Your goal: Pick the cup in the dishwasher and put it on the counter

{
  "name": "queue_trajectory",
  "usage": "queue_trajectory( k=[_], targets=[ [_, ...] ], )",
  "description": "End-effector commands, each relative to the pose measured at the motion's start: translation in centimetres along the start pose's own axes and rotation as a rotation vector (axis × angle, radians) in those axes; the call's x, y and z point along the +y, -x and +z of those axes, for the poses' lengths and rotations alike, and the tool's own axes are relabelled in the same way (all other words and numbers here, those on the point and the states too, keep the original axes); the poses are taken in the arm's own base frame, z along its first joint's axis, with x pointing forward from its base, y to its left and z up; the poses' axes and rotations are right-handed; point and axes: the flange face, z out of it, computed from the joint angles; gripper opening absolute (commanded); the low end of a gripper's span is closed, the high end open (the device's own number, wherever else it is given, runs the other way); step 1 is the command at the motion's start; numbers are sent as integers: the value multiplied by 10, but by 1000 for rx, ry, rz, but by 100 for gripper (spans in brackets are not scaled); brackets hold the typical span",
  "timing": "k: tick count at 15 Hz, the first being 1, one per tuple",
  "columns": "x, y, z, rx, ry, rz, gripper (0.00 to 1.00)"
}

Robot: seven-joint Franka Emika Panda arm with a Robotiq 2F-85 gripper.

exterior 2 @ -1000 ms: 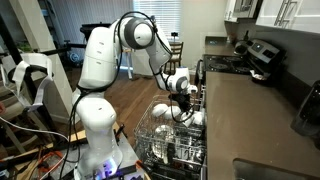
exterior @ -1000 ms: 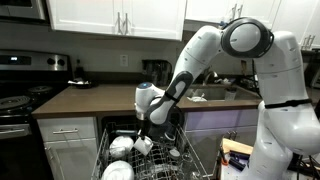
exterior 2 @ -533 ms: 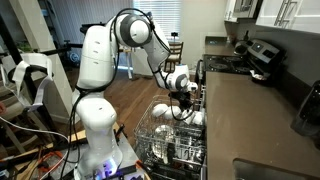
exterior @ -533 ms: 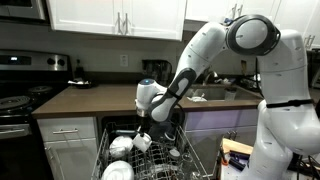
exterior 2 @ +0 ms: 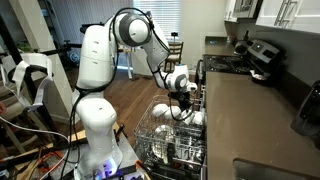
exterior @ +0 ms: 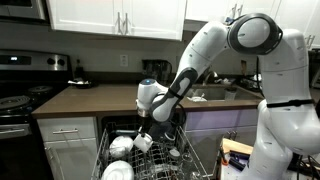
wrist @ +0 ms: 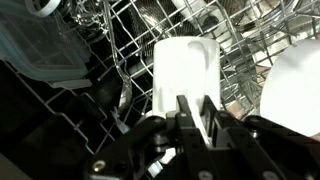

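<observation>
Nearest to me, on the wrist view, my gripper [wrist: 197, 108] has its jaws pinched narrow on the handle of the cup [wrist: 185, 65], one finger [wrist: 186, 112] dark against the white side. I judge the grasp made. The cup hangs among the grey wires of the rack [wrist: 90, 60], with a white bowl [wrist: 295, 90] just to its right.

In both exterior views the cup [exterior: 143, 143] sits at the tip of the arm, low over the rack [exterior 2: 165, 135] inside the open dishwasher [exterior: 195, 160], other white dishes [exterior: 120, 170] near it on the left. Whether it is clear of the wires, I cannot tell.

Farther back, the counter [exterior: 100, 98] runs above the cabinets, and the cup is not on it yet. So by my reckoning the pick is done or nearly so; left to do are the lift out of the rack, the carry up and across to the counter [exterior 2: 250, 115], setting down and letting go
</observation>
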Motion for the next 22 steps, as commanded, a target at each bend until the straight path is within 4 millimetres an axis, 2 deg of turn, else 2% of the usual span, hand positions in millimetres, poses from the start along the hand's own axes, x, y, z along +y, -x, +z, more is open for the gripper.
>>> queue_trajectory(
  k=[1,11,18,22],
  targets=[
    [-1,0,-12,69,15,-26,6],
    [0,-1,-24,227,-12,-63,6],
    [3,12,-35,339,-47,-70,6],
    [6,21,-34,382,-66,-71,6]
  ],
)
